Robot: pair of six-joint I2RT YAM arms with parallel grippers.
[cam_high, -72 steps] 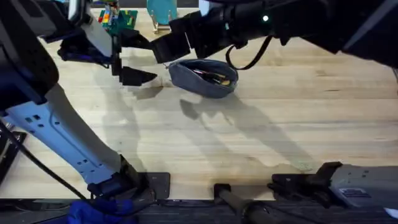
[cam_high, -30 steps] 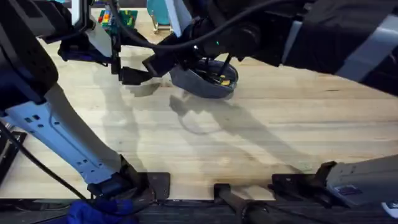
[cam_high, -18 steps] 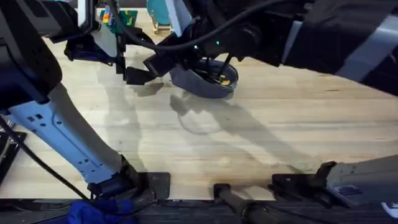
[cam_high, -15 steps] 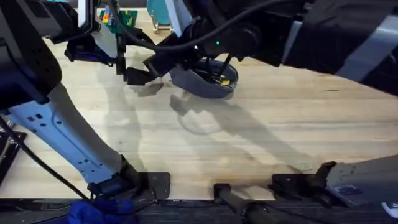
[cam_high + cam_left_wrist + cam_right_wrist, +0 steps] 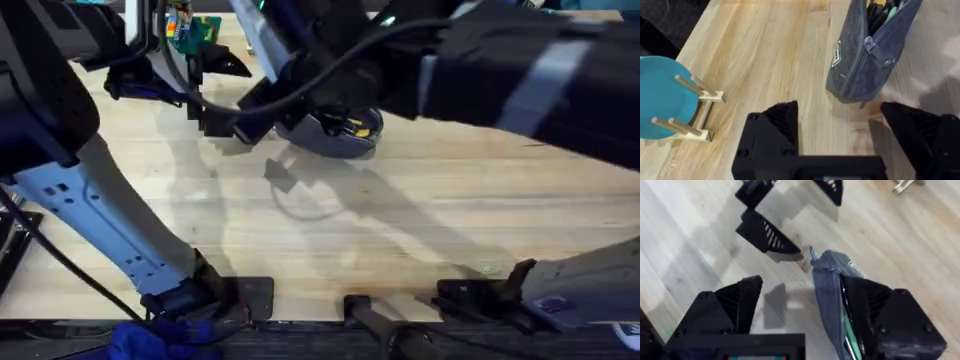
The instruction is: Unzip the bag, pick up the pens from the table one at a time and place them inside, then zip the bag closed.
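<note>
The bag (image 5: 867, 52) lies on the table (image 5: 420, 210) at about 12 o'clock, its mouth open, w/ the pens (image 5: 880, 12) already inside; so the step in hand is, I judge, the zipping.

The left gripper (image 5: 840, 125) hangs w/ jaws spread, near the bag's closed end but apart from it; the right gripper (image 5: 800, 305) is also spread, one finger beside the bag's end, nothing pinched.

Next move, I think: one gripper holds the fabric end, the other takes the zipper pull (image 5: 875, 50) and draws it along.

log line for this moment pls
stage: pens in pouch, zipper open | left gripper: open, beside pouch end | right gripper: open, over pouch
</note>
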